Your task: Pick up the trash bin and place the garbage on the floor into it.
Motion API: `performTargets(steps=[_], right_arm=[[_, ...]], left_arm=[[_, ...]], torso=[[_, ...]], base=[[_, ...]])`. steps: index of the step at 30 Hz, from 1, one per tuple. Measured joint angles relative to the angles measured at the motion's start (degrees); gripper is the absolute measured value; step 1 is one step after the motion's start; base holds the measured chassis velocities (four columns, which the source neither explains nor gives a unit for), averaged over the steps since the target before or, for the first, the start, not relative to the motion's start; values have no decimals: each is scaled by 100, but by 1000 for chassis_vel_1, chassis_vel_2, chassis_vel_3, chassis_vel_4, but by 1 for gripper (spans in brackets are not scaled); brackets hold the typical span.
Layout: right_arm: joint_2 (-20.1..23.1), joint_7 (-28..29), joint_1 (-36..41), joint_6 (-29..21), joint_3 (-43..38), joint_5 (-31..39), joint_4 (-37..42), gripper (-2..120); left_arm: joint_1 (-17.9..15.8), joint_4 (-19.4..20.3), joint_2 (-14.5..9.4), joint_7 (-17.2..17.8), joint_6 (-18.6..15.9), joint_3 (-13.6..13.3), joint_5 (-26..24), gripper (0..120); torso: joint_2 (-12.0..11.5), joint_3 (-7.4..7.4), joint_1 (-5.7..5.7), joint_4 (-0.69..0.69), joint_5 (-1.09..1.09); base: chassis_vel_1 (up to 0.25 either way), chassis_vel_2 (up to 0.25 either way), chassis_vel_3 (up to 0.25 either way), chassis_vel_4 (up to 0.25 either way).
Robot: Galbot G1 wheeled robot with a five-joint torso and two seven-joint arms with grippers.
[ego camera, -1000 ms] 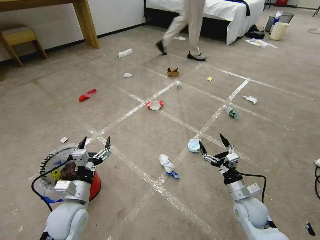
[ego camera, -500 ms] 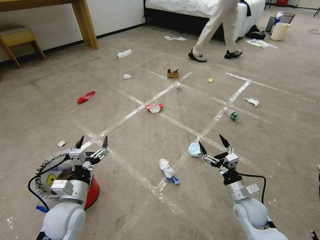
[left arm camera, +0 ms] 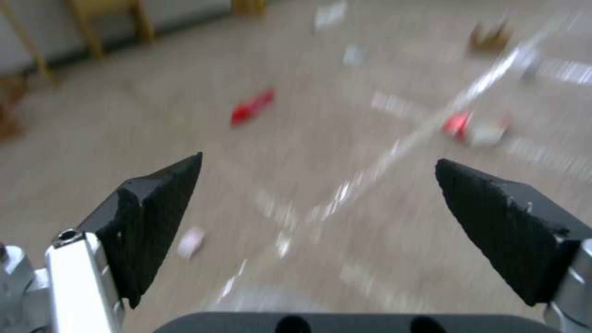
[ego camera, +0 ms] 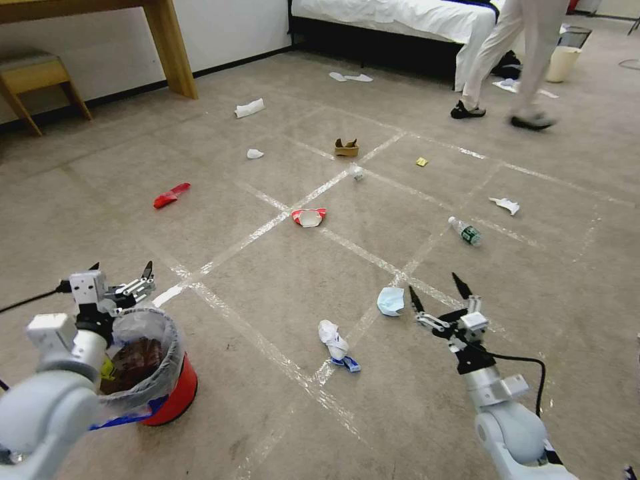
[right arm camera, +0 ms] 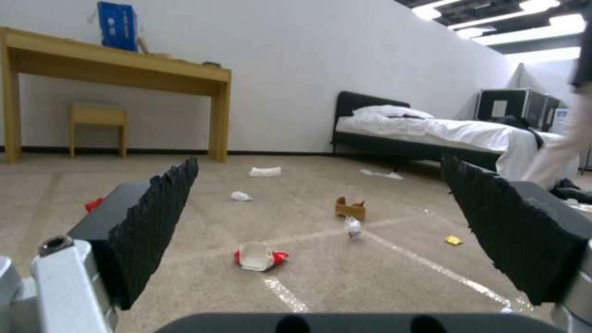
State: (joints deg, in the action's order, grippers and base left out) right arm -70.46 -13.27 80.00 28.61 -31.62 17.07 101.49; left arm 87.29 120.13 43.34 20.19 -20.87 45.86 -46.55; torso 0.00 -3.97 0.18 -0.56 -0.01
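The left gripper (ego camera: 120,275), jaws spread w/ nothing between them, has been swung out to the left since a sec ago and is now held above the far rim of the trash bin (ego camera: 143,363), no longer over its middle (so the bin isn't gripped yet; pickup looks still pending). The left arm is bent in from the frame's lower-left corner, wrist level. The right gripper (ego camera: 437,293), also spread and empty, is held well above the floor, forearm reaching fwd. Garbage is left scattered on the floor (ego camera: 280,280): tissue wad (ego camera: 333,337), paper bowl (ego camera: 309,216), bottle (ego camera: 465,231), red wrapper (ego camera: 171,195).
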Motion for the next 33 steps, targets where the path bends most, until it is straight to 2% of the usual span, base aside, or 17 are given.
performTargets(steps=[1,2,4,5,7,8,11,12,13,15,19,21,26,28,30,33], right_arm=[[21,-1,-1,3,-15,13,5,100],[21,-1,-1,3,-15,13,5,100],[71,-15,33,15,-103,70,21,100],[71,-15,33,15,-103,70,21,100],[104,-28,81,57,-203,105,18,100],[104,-28,81,57,-203,105,18,100],[123,-37,79,102,-223,118,-60,100],[124,-39,66,111,-215,119,-89,100],[124,-39,66,111,-215,119,-89,100],[128,-42,42,112,-193,139,-122,100],[137,-46,14,127,-192,153,-188,100],[144,-61,-11,150,-197,180,-267,100],[148,-84,-47,155,-192,203,-325,100],[148,-86,-56,155,-186,203,-340,100],[138,-91,-76,155,-177,200,-366,100],[137,-92,-77,155,-177,199,-370,100]], left_arm=[[23,-90,-165,103,-239,58,-328,100],[23,-90,-165,103,-239,58,-328,100],[31,-428,-501,110,-448,146,-634,100],[31,-428,-501,110,-448,146,-634,100],[29,-672,-738,49,-693,168,-952,100],[29,-672,-738,49,-693,168,-952,100],[60,-954,-945,-42,-1153,178,-1176,100],[74,-1155,-1073,-86,-1329,160,-1268,100],[74,-1155,-1073,-86,-1329,160,-1268,100],[69,-1537,-1285,-126,-1454,117,-1402,100],[57,-1778,-1459,-202,-1575,148,-1531,100],[53,-2046,-1626,-248,-1679,161,-1552,100],[0,-2267,-1758,-296,-1767,56,-1814,100],[-29,-2312,-1760,-298,-1776,21,-1896,100],[-76,-2356,-1747,-305,-1775,-35,-2183,100],[-78,-2354,-1744,-307,-1775,-39,-2224,100]], torso=[[0,0,0,3,0],[0,0,0,3,0],[0,0,0,2,-1],[0,0,0,2,-1],[0,0,0,-1,0],[0,0,0,-1,0],[0,0,0,0,0],[0,0,0,2,0],[0,0,0,2,0],[0,0,0,2,-1],[0,-1,0,2,0],[0,0,0,0,1],[0,0,0,1,1],[0,0,0,1,1],[0,0,0,1,0],[0,0,0,1,1]], base=[[0,0,0,0],[0,0,0,0],[0,0,0,0],[0,0,0,0],[0,0,0,0],[0,0,0,0],[0,0,0,0],[0,0,0,0],[0,0,0,0],[0,0,0,0],[0,0,0,0],[0,0,0,0],[0,0,0,0],[0,0,0,0],[0,0,0,0],[0,0,0,0]])
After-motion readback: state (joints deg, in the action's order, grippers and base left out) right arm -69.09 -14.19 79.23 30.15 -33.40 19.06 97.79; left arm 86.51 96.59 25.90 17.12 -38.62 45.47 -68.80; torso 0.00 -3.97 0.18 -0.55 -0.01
